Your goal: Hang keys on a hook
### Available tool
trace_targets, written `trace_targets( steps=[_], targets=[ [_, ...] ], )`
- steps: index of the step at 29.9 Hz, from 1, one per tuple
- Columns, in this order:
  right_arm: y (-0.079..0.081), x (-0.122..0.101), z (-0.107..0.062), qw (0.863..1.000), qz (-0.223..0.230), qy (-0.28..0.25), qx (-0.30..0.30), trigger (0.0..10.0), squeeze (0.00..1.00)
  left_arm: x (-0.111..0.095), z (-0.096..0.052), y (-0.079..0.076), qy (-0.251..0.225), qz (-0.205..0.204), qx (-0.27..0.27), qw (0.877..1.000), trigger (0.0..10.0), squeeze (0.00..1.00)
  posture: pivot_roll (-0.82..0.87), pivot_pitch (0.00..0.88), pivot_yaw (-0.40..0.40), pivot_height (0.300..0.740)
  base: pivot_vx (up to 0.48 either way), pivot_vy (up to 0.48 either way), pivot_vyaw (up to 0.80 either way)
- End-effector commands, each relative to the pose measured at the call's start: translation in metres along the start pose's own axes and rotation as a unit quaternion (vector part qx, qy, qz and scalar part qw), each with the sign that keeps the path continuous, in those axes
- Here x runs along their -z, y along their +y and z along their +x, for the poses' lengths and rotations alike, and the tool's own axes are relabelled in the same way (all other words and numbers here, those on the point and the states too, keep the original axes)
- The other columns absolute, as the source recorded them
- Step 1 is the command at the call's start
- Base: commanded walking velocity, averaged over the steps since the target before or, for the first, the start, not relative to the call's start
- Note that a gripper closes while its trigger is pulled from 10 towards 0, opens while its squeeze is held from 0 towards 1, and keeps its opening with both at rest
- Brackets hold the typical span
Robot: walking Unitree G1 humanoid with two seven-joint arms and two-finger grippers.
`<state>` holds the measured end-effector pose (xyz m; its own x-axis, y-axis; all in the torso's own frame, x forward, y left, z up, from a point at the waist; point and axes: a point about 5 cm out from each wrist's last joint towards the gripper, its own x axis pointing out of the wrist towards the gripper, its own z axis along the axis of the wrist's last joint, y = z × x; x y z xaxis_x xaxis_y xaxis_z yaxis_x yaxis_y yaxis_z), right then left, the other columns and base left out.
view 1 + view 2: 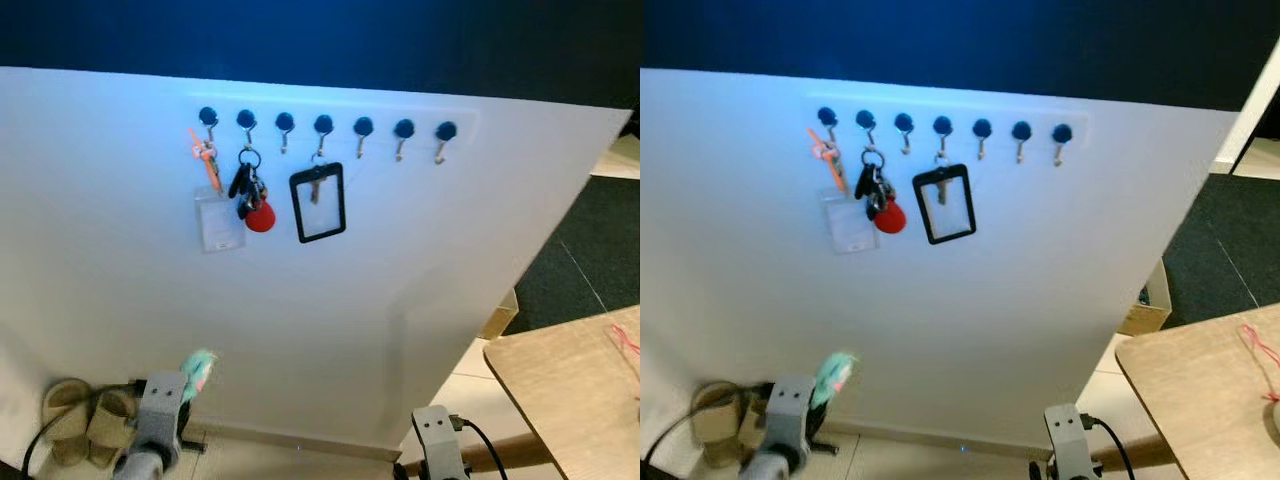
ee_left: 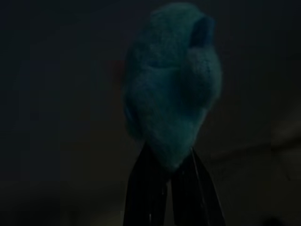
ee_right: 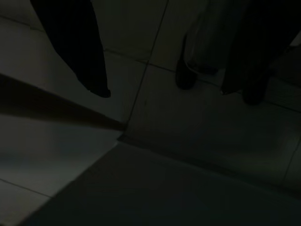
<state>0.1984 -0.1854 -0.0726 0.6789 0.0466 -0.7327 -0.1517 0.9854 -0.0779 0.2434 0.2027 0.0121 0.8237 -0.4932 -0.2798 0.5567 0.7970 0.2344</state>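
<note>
White wall panel (image 1: 420,260): carries a row of 7 hooks (image 1: 323,128) with dark round caps near its top edge.
Hook 1, at the robot's left: orange lanyard clip with a clear badge holder (image 1: 218,222); any print on the card is too small to read.
Hook 2: key bunch (image 1: 248,190) with a red round fob (image 1: 260,217).
Hook 4: key inside a black rectangular frame (image 1: 317,203).
Hooks 3, 5, 6 and 7: bare.
Left gripper (image 2: 171,162): low at the panel's foot, fingers pinched shut on a fluffy teal keychain (image 2: 171,89), which stands above the fingertips, well below the hooks.
Right gripper (image 3: 171,92): hanging low over tiled floor (image 3: 141,155), fingers spread wide, holding nothing.
Slippers (image 1: 85,415): 1 beige pair on the floor, lower left.
Wooden table (image 1: 570,385): corner at lower right.
No brand or writing legible.
</note>
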Motion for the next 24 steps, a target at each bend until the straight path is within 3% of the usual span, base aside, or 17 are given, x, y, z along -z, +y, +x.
trace_targets(
  steps=[1, 3, 5, 7, 10, 11, 12, 14, 15, 16, 21, 22, 24],
  targets=[
    [-0.001, 0.004, -0.001, 1.0, -0.004, 0.008, 0.0, 10.0, 0.0, -0.011, 0.003, -0.012, -0.02, 0.035, 0.085, 0.996, 10.0, 0.0, 0.04, 0.063, -0.022, 0.74, 0.0, 0.0, 0.0],
    [-0.002, 0.003, -0.001, 1.0, -0.004, 0.007, 0.0, 10.0, 0.0, -0.042, 0.011, -0.015, -0.073, 0.049, 0.139, 0.986, 10.0, 0.0, 0.04, 0.063, -0.022, 0.74, 0.0, 0.0, 0.0],
    [-0.002, 0.003, -0.001, 1.0, -0.004, 0.007, 0.001, 10.0, 0.0, -0.054, 0.013, -0.016, -0.091, 0.053, 0.156, 0.982, 10.0, 0.0, 0.04, 0.063, -0.022, 0.74, 0.0, 0.0, 0.0],
    [-0.002, 0.002, -0.001, 1.0, -0.004, 0.006, 0.0, 10.0, 0.0, -0.091, 0.021, -0.022, -0.145, 0.054, 0.197, 0.968, 10.0, 0.0, 0.04, 0.064, -0.023, 0.74, 0.0, 0.0, 0.0],
    [-0.002, 0.002, -0.001, 1.0, -0.004, 0.005, 0.0, 10.0, 0.0, -0.104, 0.023, -0.025, -0.164, 0.053, 0.208, 0.963, 10.0, 0.0, 0.04, 0.064, -0.023, 0.74, 0.0, 0.0, 0.0],
    [-0.001, 0.001, 0.0, 1.0, -0.004, 0.005, 0.0, 10.0, 0.0, -0.14, 0.03, -0.03, -0.216, 0.062, 0.233, 0.946, 10.0, 0.0, 0.04, 0.062, -0.023, 0.74, 0.0, 0.0, 0.0],
    [-0.001, 0.001, 0.0, 1.0, -0.004, 0.005, 0.0, 10.0, 0.0, -0.157, 0.033, -0.032, -0.24, 0.071, 0.24, 0.938, 10.0, 0.0, 0.04, 0.059, -0.025, 0.74, 0.0, 0.0, 0.0],
    [-0.001, 0.001, 0.0, 1.0, -0.004, 0.005, 0.0, 10.0, 0.0, -0.157, 0.033, -0.032, -0.24, 0.071, 0.24, 0.938, 10.0, 0.0, 0.04, 0.059, -0.025, 0.74, 0.0, 0.0, 0.0],
    [-0.001, 0.001, 0.0, 1.0, -0.004, 0.004, 0.0, 10.0, 0.0, -0.169, 0.034, -0.032, -0.258, 0.076, 0.241, 0.933, 10.0, 0.0, 0.04, 0.059, -0.026, 0.74, 0.0, 0.0, 0.0],
    [-0.001, 0.001, 0.0, 1.0, -0.004, 0.004, 0.0, 10.0, 0.0, -0.201, 0.039, -0.033, -0.296, 0.076, 0.244, 0.92, 10.0, 0.0, 0.04, 0.06, -0.029, 0.74, 0.0, 0.0, 0.0],
    [-0.001, 0.001, 0.0, 1.0, -0.005, 0.004, 0.0, 10.0, 0.0, -0.229, 0.04, -0.035, -0.319, 0.078, 0.259, 0.908, 10.0, 0.0, 0.04, 0.06, -0.03, 0.74, 0.0, 0.0, 0.0],
    [-0.001, 0.001, 0.0, 1.0, -0.004, 0.004, 0.0, 10.0, 0.0, -0.252, 0.042, -0.038, -0.325, 0.091, 0.274, 0.901, 10.0, 0.0, 0.04, 0.061, -0.029, 0.74, 0.0, 0.0, 0.0],
    [-0.001, 0.001, 0.0, 1.0, -0.004, 0.004, 0.0, 10.0, 0.0, -0.259, 0.043, -0.039, -0.321, 0.099, 0.275, 0.901, 10.0, 0.0, 0.04, 0.061, -0.028, 0.74, 0.0, 0.0, 0.0]
  ],
)
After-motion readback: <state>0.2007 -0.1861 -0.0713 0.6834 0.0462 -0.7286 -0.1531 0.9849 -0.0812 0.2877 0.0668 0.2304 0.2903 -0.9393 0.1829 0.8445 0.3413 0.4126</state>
